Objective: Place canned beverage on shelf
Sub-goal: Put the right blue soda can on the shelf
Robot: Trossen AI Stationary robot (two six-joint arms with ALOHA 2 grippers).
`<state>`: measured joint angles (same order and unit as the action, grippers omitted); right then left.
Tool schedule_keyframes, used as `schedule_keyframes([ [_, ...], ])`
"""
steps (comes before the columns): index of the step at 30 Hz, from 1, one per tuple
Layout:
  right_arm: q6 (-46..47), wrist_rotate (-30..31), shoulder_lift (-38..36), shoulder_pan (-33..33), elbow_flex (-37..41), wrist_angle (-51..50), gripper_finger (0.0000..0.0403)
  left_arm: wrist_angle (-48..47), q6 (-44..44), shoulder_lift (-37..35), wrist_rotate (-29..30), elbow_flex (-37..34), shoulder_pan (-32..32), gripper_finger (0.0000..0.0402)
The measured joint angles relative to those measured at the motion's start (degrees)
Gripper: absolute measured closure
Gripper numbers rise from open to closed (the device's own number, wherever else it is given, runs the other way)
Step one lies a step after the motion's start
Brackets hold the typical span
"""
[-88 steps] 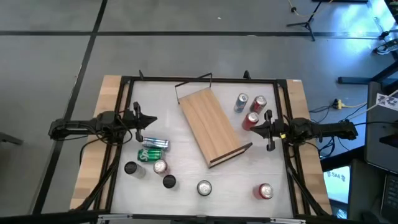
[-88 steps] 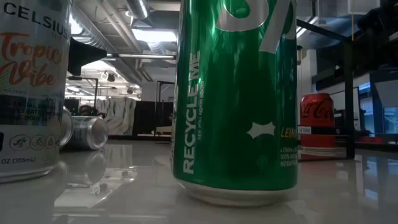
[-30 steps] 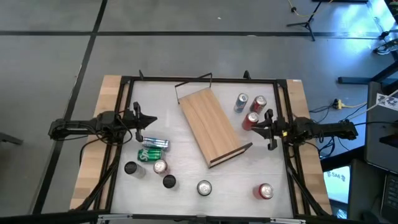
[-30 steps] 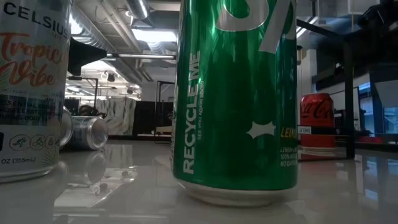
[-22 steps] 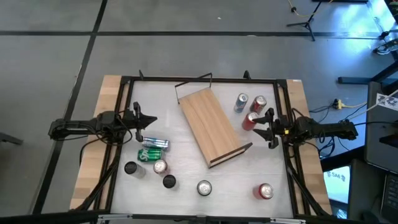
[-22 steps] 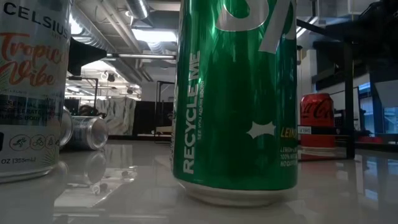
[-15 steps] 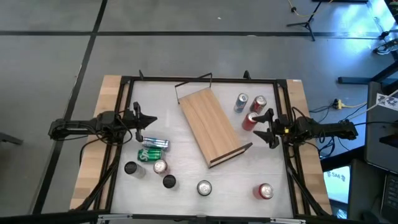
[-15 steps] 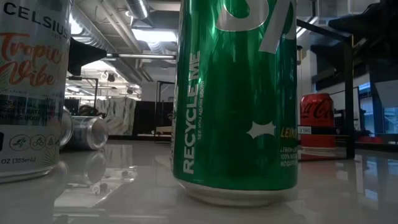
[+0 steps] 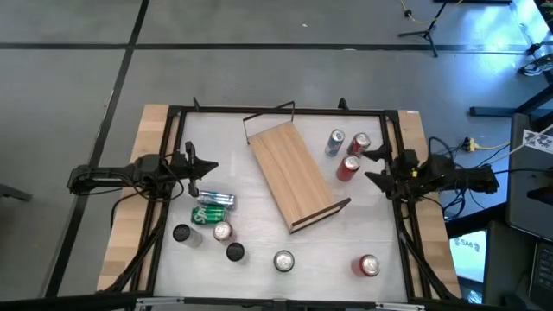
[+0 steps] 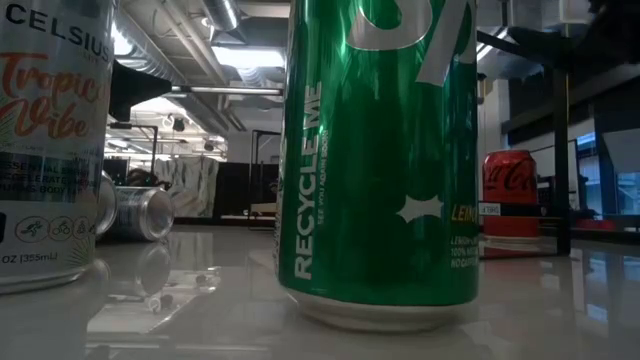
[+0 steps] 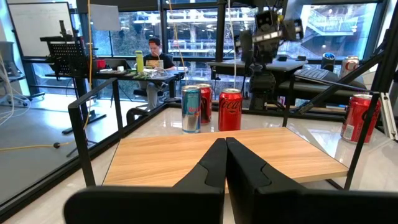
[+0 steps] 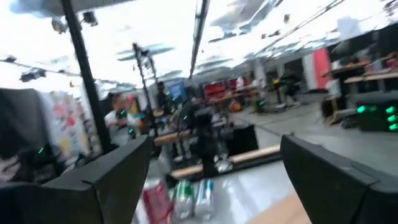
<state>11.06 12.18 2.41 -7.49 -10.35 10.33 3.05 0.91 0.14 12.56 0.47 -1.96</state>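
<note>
shelf point(image 9: 293, 173) lies diagonally mid-table, long axis from wire-frame end at back to dark rim at front-right. red cola can point(image 9: 347, 168) stands just off its right edge, directly inboard of right gripper point(image 9: 373, 166), jaws wide, empty. left gripper point(image 9: 206, 169) closed, empty, well apart

In the low view, the green can point(image 10: 380, 150) and the white Celsius can point(image 10: 50, 140) are cut off by the top edge. The right wrist view is motion-blurred; its cans point(image 12: 180, 199) show no readable labels.
</note>
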Motion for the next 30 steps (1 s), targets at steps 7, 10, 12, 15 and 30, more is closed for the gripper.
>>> schedule_keyframes([
  [7,-1.1,10.9,9.9,0.0,-13.2,-11.9,0.0052,0.0,0.0,0.0,0.0,0.0,0.0,0.0401],
  [10,-1.3,16.1,15.7,0.0,-20.3,-20.4,0.0052,0.0,0.0,0.0,0.0,0.0,0.0,0.0401],
  [12,-2.3,19.0,19.5,0.0,-25.3,-26.1,0.0052,0.0,0.0,0.0,0.0,0.0,0.0,0.0401],
  [15,-2.6,21.6,24.9,0.0,-32.1,-32.9,0.0052,0.0,0.0,0.0,0.0,0.0,0.0,0.0401],
  [30,-2.7,23.6,44.1,7.4,-56.8,-54.2,0.0052,0.0,0.0,0.0,0.0,0.0,0.0,0.0401],
])
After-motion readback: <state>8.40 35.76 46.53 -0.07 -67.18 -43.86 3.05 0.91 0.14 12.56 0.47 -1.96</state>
